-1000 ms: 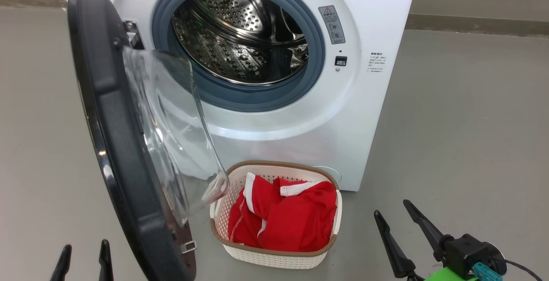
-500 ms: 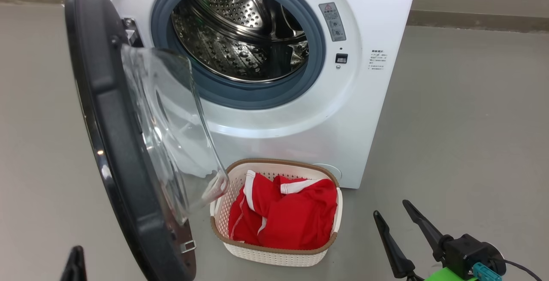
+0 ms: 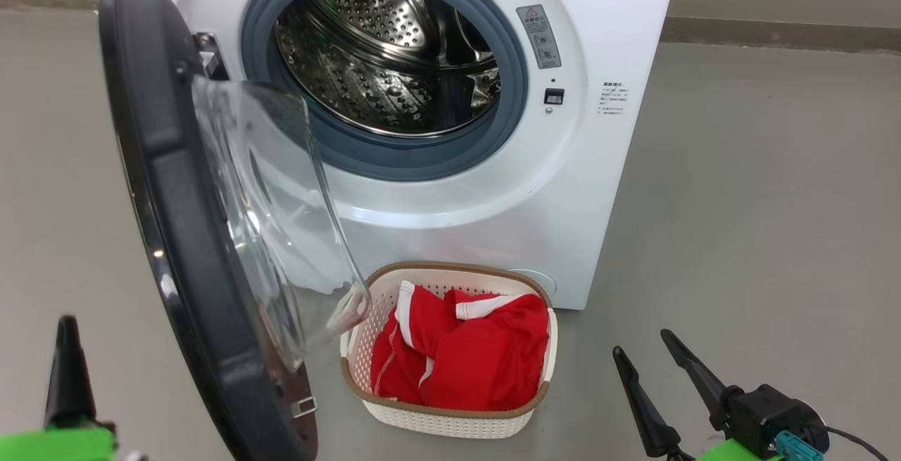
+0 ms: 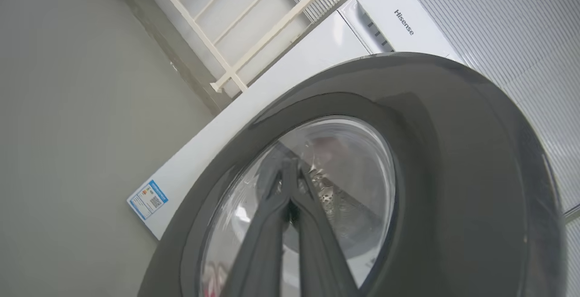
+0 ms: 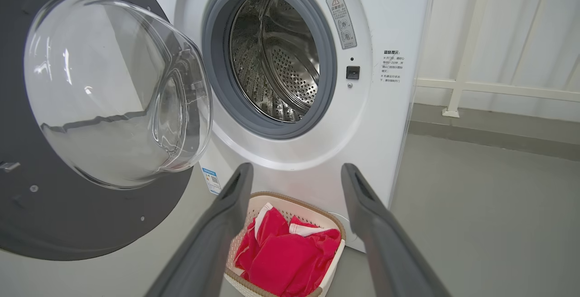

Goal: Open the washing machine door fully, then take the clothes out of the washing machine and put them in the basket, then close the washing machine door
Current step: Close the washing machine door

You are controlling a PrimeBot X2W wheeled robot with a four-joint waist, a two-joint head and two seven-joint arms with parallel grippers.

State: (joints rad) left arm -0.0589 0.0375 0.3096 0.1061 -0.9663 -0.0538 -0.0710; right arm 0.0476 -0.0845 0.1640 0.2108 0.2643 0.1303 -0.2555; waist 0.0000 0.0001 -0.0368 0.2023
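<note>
The white washing machine (image 3: 605,17) stands with its steel drum (image 3: 380,60) showing no clothes inside. Its black-rimmed washing machine door (image 3: 183,236) hangs open to the left, the glass bowl (image 3: 281,222) facing inward. The red clothes (image 3: 479,362) with white trim lie in the cream basket (image 3: 436,422) on the floor in front. My left gripper (image 3: 67,327) is shut and holds nothing, left of the door's outer side; in the left wrist view it (image 4: 287,167) points at the door's outer face (image 4: 453,152). My right gripper (image 3: 642,343) is open and empty, right of the basket.
Grey floor stretches to both sides of the machine. A low kerb (image 3: 774,32) runs along the back wall, and a cream railing (image 5: 457,61) stands behind the machine. In the right wrist view the open gripper (image 5: 297,170) frames the basket (image 5: 333,224).
My left gripper has shut and risen at the lower left, further left of the door. The head camera has shifted slightly. The right gripper, basket and door have stayed put.
</note>
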